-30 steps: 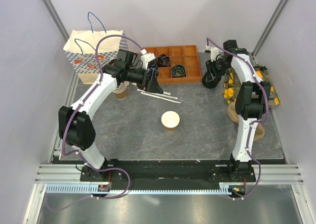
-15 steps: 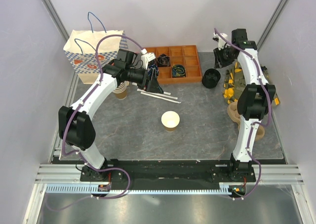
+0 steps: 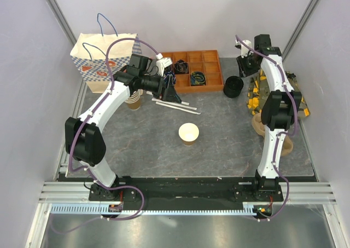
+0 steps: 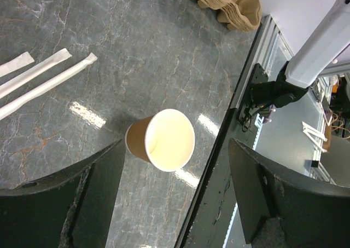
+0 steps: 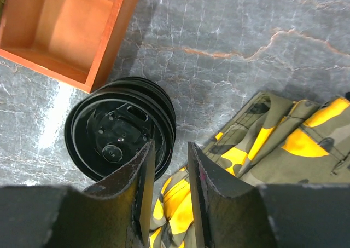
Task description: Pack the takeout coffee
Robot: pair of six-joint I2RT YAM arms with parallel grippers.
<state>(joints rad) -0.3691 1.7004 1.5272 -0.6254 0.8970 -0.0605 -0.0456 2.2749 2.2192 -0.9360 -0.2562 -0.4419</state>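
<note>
A tan paper cup with a cream inside stands lidless in the middle of the table; it also shows in the left wrist view. A stack of round black lids sits by the wooden tray's right end, seen close in the right wrist view. My right gripper hovers above and just right of the stack, its jaws a narrow gap apart with nothing between them. My left gripper hangs wide open and empty high above the table, with the cup seen far below between its fingers.
A patterned paper bag stands at the back left, with a stack of lidless cups in front of it. An orange compartment tray sits at the back. Wrapped straws lie before it. A camouflage cloth and brown pulp carriers lie at the right.
My right gripper has lifted off the stack of lids and moved back, empty; the stack stays on the table. The left arm and the cup have not moved.
</note>
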